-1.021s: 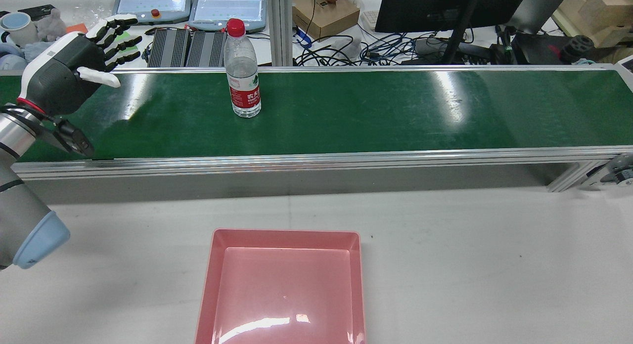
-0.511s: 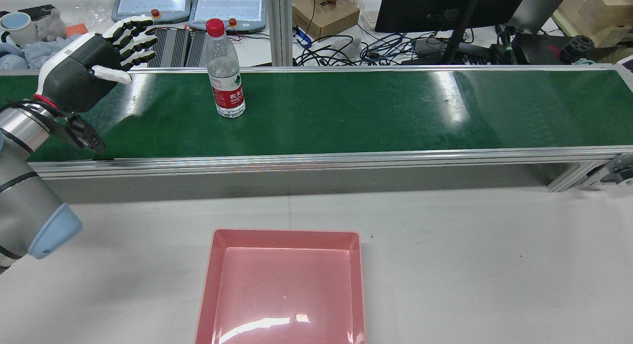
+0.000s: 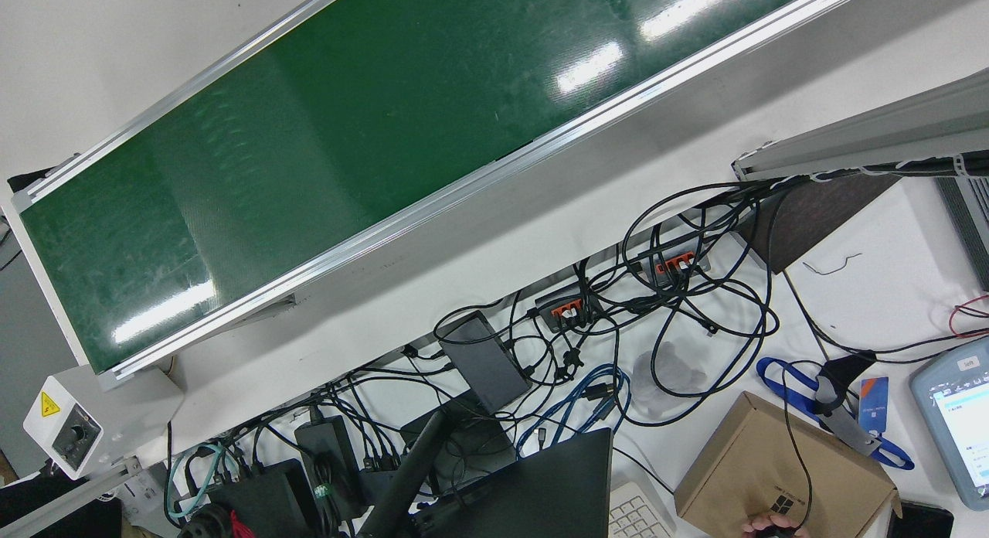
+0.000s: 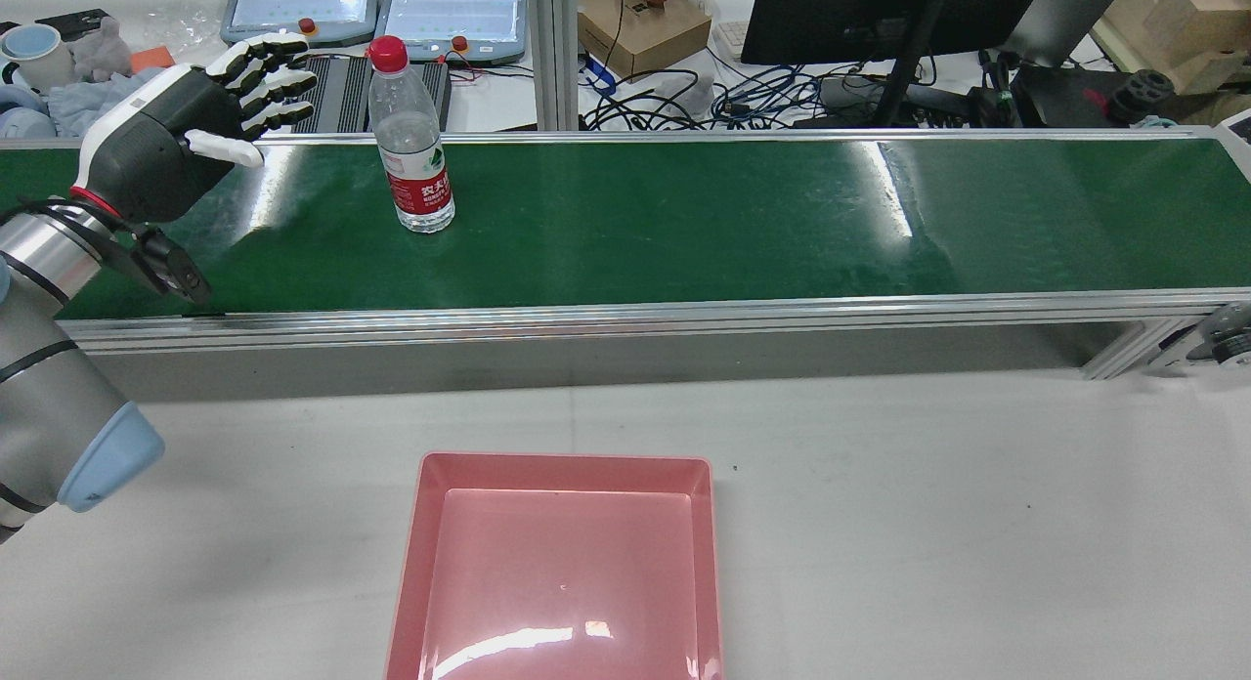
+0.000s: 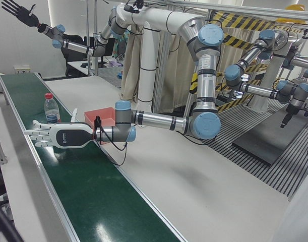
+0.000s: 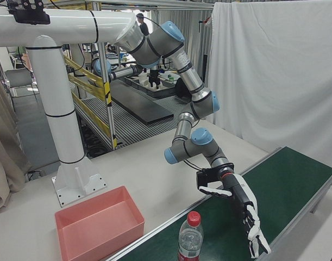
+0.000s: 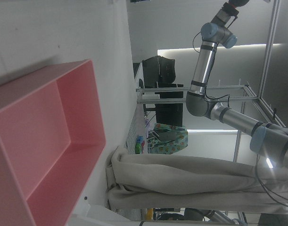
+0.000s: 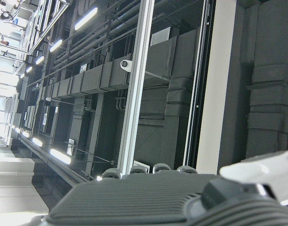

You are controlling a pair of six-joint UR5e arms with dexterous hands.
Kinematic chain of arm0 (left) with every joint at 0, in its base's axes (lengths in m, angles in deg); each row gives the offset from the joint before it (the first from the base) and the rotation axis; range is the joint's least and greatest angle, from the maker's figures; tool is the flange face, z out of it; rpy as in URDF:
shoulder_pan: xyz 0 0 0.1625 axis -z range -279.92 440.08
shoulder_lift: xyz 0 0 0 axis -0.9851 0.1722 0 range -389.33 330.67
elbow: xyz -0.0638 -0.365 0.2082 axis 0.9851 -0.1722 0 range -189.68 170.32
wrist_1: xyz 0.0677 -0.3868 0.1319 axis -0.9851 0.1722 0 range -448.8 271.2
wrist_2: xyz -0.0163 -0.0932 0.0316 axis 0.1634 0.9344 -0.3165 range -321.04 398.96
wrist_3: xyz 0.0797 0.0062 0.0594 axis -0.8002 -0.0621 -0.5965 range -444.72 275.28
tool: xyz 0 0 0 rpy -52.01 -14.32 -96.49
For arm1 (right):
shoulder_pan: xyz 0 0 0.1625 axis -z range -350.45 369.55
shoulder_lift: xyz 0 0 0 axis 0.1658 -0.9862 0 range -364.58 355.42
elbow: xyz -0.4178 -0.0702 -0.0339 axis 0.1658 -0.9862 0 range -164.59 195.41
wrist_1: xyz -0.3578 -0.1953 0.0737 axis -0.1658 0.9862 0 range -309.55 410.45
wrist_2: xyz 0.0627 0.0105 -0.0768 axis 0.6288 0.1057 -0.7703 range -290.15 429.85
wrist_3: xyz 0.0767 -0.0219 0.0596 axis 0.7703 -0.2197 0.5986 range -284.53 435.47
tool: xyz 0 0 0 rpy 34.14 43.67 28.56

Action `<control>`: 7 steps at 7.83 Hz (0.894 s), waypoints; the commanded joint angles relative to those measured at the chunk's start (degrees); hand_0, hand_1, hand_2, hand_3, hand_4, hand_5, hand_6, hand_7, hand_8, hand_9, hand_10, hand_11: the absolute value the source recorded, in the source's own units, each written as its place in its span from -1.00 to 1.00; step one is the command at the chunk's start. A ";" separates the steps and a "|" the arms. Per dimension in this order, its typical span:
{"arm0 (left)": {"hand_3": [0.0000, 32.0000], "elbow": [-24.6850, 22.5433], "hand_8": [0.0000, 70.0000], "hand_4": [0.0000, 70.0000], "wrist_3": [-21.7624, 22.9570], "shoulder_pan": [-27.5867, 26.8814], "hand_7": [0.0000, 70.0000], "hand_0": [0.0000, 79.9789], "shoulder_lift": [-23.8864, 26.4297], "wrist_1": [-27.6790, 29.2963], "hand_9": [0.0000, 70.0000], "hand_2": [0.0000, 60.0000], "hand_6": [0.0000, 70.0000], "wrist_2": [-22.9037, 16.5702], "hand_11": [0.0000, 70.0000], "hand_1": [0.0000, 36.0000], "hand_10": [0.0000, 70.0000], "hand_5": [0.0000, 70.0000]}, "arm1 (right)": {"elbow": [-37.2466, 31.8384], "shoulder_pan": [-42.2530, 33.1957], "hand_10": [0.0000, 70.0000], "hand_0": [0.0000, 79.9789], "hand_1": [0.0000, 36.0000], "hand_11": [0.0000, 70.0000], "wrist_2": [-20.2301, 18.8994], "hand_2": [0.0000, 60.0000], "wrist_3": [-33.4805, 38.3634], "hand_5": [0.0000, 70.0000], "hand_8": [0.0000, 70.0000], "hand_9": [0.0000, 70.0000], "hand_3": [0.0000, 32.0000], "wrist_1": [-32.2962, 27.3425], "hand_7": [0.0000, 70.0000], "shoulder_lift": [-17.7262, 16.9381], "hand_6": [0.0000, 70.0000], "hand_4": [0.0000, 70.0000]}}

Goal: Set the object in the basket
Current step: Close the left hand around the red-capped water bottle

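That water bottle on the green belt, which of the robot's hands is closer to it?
Left. The left hand hovers open beside the water bottle, not touching. The right hand is raised high, far away.

Beyond the conveyor, two teach pendants [image 4: 376, 16] are lying side by side on the cluttered desk [image 4: 625, 84], their screens glowing. A cardboard box [image 4: 643, 30] is sitting to their right, near tangled black and blue cables [image 4: 772, 99]. A dark monitor [image 4: 880, 16] is standing behind the cables. A white cup [image 4: 34, 53] is resting at far left.
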 commanded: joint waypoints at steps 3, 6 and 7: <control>-0.31 -0.04 -0.67 -0.82 -2.25 -0.02 -0.89 0.26 0.22 0.62 -0.64 -1.00 -0.87 0.10 -0.61 -1.00 -0.74 -0.17 | 0.00 0.00 -1.00 -1.00 -1.00 -1.00 0.00 -1.00 0.00 -1.00 -1.00 -1.00 -1.00 -0.02 -1.00 0.01 -1.00 -1.00; -0.32 0.14 -0.71 -0.90 -2.34 -1.24 -0.90 0.24 1.01 0.80 -0.66 -1.00 -0.89 0.18 -0.65 -1.00 -0.77 -0.16 | 0.00 0.00 -1.00 -1.00 -1.00 -1.00 0.00 -1.00 0.00 -1.00 -1.00 -1.00 -1.00 0.06 -1.00 0.01 -1.00 -1.00; -0.34 0.05 -0.72 -0.89 -2.34 -1.69 -0.90 0.24 1.10 0.80 -0.67 -1.00 -0.89 0.18 -0.66 -1.00 -0.77 -0.17 | 0.00 0.00 -1.00 -1.00 -1.00 -1.00 0.00 -1.00 0.00 -1.00 -1.00 -1.00 -1.00 0.06 -1.00 0.01 -1.00 -1.00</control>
